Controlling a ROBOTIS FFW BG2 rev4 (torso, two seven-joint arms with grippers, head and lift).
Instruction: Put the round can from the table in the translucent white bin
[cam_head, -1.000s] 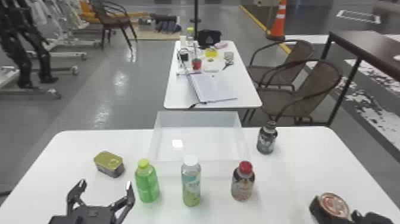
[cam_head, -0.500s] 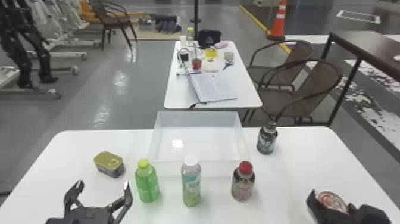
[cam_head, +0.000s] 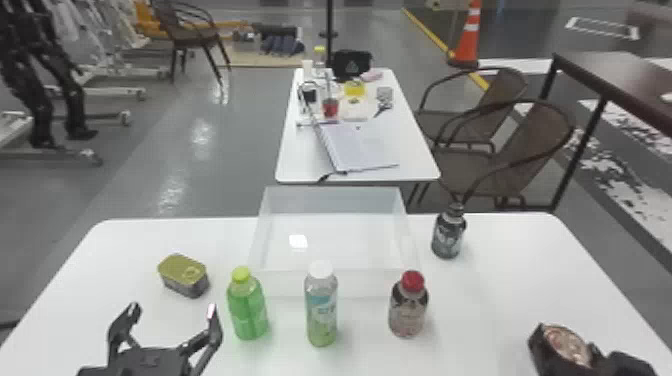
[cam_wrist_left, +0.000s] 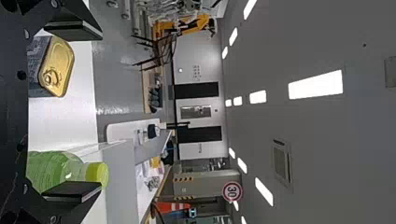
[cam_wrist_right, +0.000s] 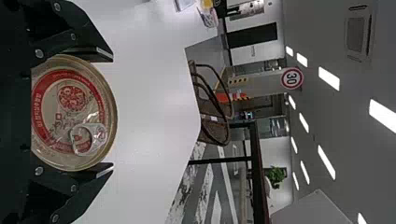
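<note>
Right hand (cam_head: 570, 341), near tabletop's (cam_head: 505, 295) right edge: closed on round can (cam_head: 565, 349). Left hand (cam_head: 173, 309), toward left edge: spread wide, empty.

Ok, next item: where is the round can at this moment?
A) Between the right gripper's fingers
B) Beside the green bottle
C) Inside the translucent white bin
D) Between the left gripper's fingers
A: the round can shows in the right wrist view with one finger of the right gripper on each side.

Our left gripper (cam_head: 172, 308) is at the head view's lower left, jaws spread wide and pointing forward. Our right gripper (cam_head: 567, 342) sits lower right, jaws clamped in a broad grip.
</note>
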